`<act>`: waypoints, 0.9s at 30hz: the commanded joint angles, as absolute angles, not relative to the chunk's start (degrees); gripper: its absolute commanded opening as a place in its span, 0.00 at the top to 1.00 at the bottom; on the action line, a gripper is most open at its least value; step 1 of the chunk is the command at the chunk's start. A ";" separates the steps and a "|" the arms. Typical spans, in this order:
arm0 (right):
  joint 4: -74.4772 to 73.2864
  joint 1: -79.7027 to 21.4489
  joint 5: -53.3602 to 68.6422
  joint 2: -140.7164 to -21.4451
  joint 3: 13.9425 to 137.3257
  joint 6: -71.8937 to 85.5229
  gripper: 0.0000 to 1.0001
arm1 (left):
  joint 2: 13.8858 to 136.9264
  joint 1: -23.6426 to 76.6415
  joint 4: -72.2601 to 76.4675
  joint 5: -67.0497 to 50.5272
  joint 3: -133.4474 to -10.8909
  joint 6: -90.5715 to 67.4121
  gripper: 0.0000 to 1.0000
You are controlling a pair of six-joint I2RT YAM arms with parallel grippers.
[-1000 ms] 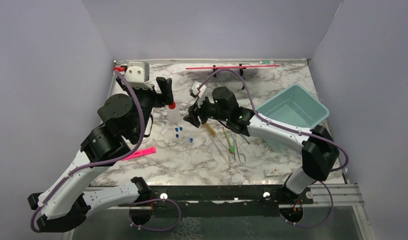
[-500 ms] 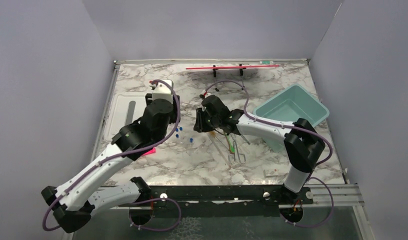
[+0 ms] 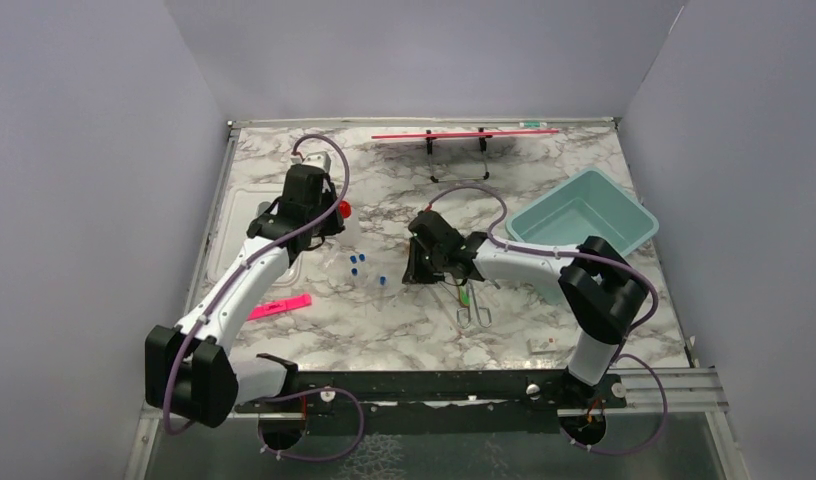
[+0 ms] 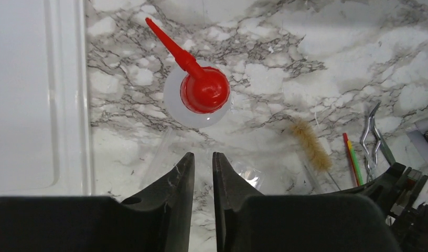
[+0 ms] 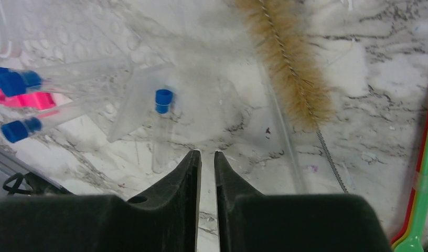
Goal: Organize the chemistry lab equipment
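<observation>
Top external view is showing us both arms settling lower over the desk [image 3: 384,330] than a second ago. The left arm, then reaching high toward the far side, is now lower and drawn back a little. Its left claw [image 4: 202,155] is hanging just short of the small clear squeeze bottle [image 4: 204,92], which is standing upright with its red nozzle slanting away.

The right claw [image 5: 206,153] has slid nearer, from beside the bottle to a spot between the blue-capped clear tubes [image 5: 162,102] and the bristly tan brush [image 5: 288,68]. Both claws were spread wide and are now drawing almost clenched. We are seeing only a thin slit between each pair of fingers, with nothing caught in it.

We are reading this as two missed or unfinished pinches, not pickups. The bottle, tubes and brush are all lying free on the marble, and so are the green-handled tool [image 5: 424,173] and the metal scissor-like forceps [image 3: 474,312]. The teal bin [image 3: 624,240] at the right is holding nothing we can make out, so the sorting is looking barely begun. Each claw is likely needing to reopen and realign before it grasps anything.
</observation>
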State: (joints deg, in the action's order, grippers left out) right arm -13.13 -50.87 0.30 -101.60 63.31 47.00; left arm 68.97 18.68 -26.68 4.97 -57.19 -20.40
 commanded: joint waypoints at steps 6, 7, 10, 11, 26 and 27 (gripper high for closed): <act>-11.73 -50.76 -0.37 -100.23 59.64 49.42 0.82 | 75.04 16.79 -20.77 -4.34 -52.46 -23.56 0.83; -11.65 -50.80 -0.42 -100.32 59.60 49.40 0.83 | 75.51 16.79 -20.44 -4.72 -52.02 -23.63 0.84; -11.37 -50.79 -0.43 -100.53 59.39 49.29 0.83 | 76.63 16.79 -19.09 -5.31 -50.62 -23.59 0.84; -11.12 -50.77 0.76 -100.55 59.27 49.16 0.83 | 77.39 16.79 -18.92 -5.40 -50.33 -23.44 0.84; -10.52 -50.80 1.04 -100.37 58.59 49.31 0.84 | 76.28 16.79 -21.73 -11.11 -48.47 -22.74 0.92; -10.49 -50.76 0.99 -100.37 58.60 49.35 0.84 | 76.10 16.79 -22.10 -11.47 -48.43 -22.76 0.92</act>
State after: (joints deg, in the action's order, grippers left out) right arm -11.62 -50.87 0.73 -101.60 59.44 48.60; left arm 78.43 16.99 -20.82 -8.12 -49.47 -23.05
